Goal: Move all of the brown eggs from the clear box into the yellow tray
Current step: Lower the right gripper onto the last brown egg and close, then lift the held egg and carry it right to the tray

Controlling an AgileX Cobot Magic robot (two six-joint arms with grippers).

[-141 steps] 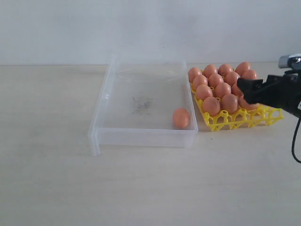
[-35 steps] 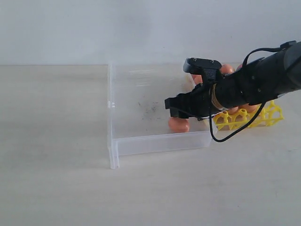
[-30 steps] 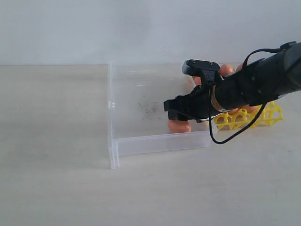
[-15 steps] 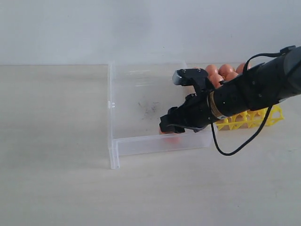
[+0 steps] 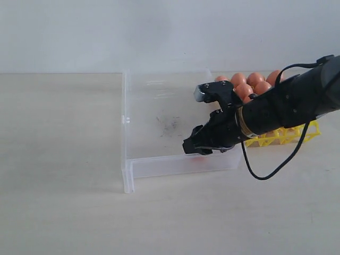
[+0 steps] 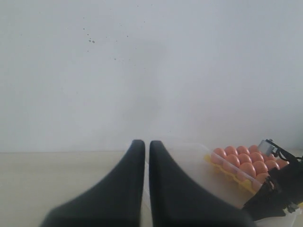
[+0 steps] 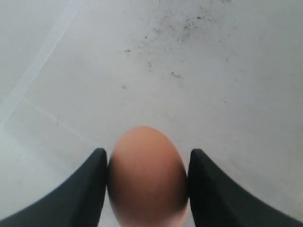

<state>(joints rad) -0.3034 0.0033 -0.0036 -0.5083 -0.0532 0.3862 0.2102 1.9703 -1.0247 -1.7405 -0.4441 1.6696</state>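
- Exterior view: my right gripper (image 5: 199, 147) is reaching down into the clear box (image 5: 125, 122), close to its near wall.
- My own fingers are hiding the single brown egg (image 5: 198, 156) almost entirely; only a faint orange smear is showing through the wall. From here I cannot tell how wide I am standing.
- My arm is covering much of the yellow tray (image 5: 276, 139), which is sitting just beside the box. The other brown eggs (image 5: 249, 85) are filling its cups, several of them cut off behind me.
- Left wrist view: my left gripper (image 6: 144, 144) is sitting fully closed on nothing, fingertips together, looking over the tabletop.
- The tray (image 6: 222, 171), its eggs (image 6: 239, 161) and my right arm (image 6: 272, 194) are showing small at the frame edge. The box (image 6: 189, 158) is barely making itself out against the pale wall.
- Right wrist view: my two fingers (image 7: 80, 194) are pressing on both sides of the egg (image 7: 147, 175), with no gap showing. I am partly closed, gripping it.
- The egg's lower end is running out of frame.
- Dark scuffs (image 7: 184, 23) are marking the box floor beyond the egg.
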